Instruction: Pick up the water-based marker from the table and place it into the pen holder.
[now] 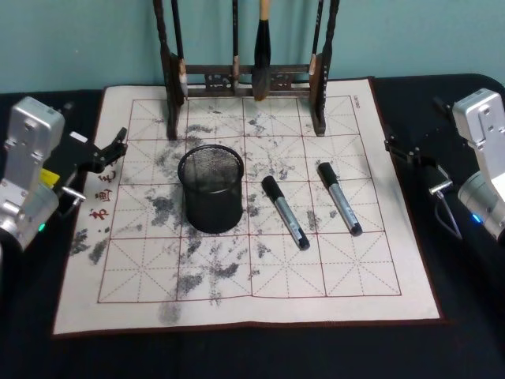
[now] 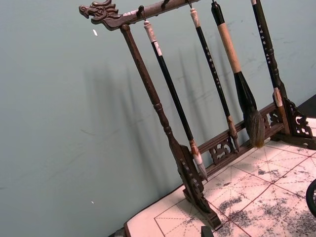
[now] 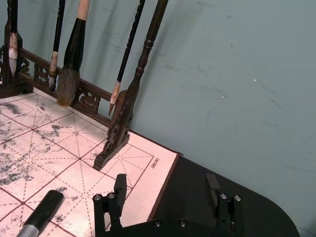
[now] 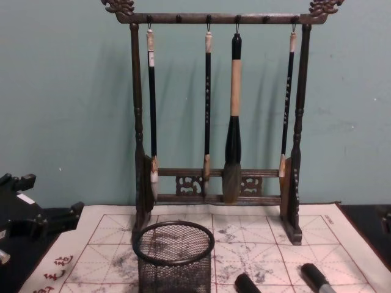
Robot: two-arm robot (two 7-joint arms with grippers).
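Two water-based markers with black caps and grey barrels lie on the ink-stained practice mat (image 1: 237, 308). One marker (image 1: 284, 212) (image 4: 247, 284) is just right of the pen holder, the other marker (image 1: 339, 197) (image 3: 42, 215) (image 4: 314, 276) is farther right. The pen holder (image 1: 211, 188) (image 4: 174, 256), a black wire-mesh cup, stands upright and empty near the mat's middle. My left gripper (image 1: 110, 148) hovers open at the mat's left edge. My right gripper (image 1: 406, 150) (image 3: 165, 190) is open at the mat's right edge, a little beyond the right marker, holding nothing.
A tall dark wooden rack (image 1: 245, 79) (image 4: 217, 110) (image 2: 168, 128) (image 3: 123, 113) hung with several calligraphy brushes stands along the mat's back edge, before a teal wall. The mat lies on a black tablecloth (image 1: 473, 316).
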